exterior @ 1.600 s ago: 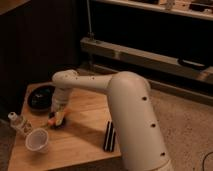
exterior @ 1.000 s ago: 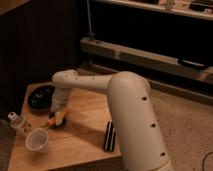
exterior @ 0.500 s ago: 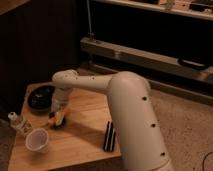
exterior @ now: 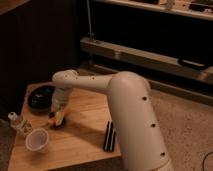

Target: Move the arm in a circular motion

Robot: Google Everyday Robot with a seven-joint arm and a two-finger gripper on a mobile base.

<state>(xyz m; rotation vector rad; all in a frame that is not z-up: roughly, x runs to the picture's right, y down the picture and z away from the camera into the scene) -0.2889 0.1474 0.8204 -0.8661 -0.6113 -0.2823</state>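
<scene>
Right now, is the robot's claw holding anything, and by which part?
Cannot be told. The claw, at the tip of the arm, sits low over the wooden table, at a small orange object; any contact is hidden.

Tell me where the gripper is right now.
In the camera view the gripper is low over the left part of the wooden table, between the black dish behind it and the white cup in front.

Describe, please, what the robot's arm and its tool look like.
The arm is cream-white and smooth, built of thick rounded tubular segments dotted with small dark screw holes. It tapers to the small beige tool, low over the wooden table. No cables show.
</scene>
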